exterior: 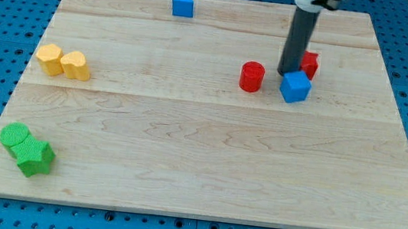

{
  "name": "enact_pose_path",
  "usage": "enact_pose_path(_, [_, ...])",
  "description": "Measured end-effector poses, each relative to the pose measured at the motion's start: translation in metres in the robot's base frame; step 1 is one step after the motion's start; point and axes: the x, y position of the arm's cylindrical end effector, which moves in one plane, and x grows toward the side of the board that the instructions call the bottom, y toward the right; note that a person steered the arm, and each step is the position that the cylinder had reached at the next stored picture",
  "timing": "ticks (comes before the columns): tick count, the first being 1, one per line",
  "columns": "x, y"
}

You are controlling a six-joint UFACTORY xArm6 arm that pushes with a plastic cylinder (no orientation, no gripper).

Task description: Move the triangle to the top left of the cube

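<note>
So my tip [289,71] sits right at the top edge of the blue cube [295,86], pretty much touching it. A red block [310,64] peeks out just behind the rod on the view's right, shape hard to tell. A red cylinder [251,77] stands just left of the cube. The blue triangle [183,4] is way off near the desk's [205,169] top edge, upper left. No pincer here, only the rod.

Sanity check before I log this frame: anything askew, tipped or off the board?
Nothing stands out. All blocks lie flat on the wooden board. My tip sits at the blue cube, with a red block partly hidden behind the rod. The blue triangle sits near the view's top edge, fully on the board.
</note>
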Motion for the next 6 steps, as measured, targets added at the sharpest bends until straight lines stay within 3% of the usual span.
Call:
enact_pose_path(3, [0.141,0.023])
enact_pose_path(4, [0.105,-0.042])
enact_pose_path(5, [0.077,-0.16])
enact_pose_path(6, [-0.001,-0.202])
